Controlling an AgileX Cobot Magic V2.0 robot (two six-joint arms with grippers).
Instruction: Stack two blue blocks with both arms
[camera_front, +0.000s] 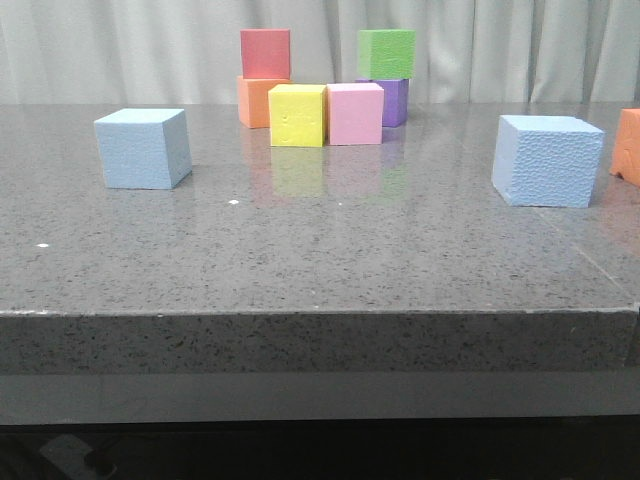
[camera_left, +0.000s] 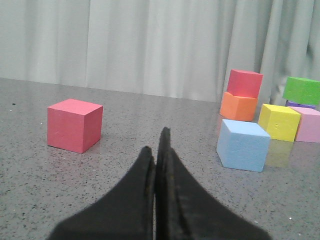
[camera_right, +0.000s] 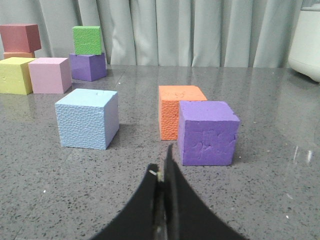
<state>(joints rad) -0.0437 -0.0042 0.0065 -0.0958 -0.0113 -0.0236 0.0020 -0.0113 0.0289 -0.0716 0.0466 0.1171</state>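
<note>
Two blue blocks: both sit on the desk (camera_front: 320, 260), unstacked and well apart.
Landmark: the yellow cube (camera_front: 297, 115), near the middle of the desk's far part.
Left blue block (camera_front: 143, 148): left of the yellow cube and nearer the camera; nothing touches it.
Right blue block (camera_front: 547, 160): far right of the yellow cube, just beside an orange cube (camera_front: 628, 146) at the frame edge.
Cluster behind the yellow cube: pink cube (camera_front: 355, 113) touching it on the right; red cube (camera_front: 265, 53) on an orange one; green cube (camera_front: 386, 53) on a purple one.
Left pincer (camera_left: 159, 150): jaws pressed together, empty, low over the desk; left blue block lies ahead and off to one side.
Right pincer (camera_right: 165, 172): jaws closed, empty; right blue block ahead, with a purple cube (camera_right: 207, 132) close by.
Step in hand: start of the task, judged; no grasp made.
Next move calls for: each pincer to spread wide, line up square on its own block, and avoid the neighbouring purple and orange cubes.
</note>
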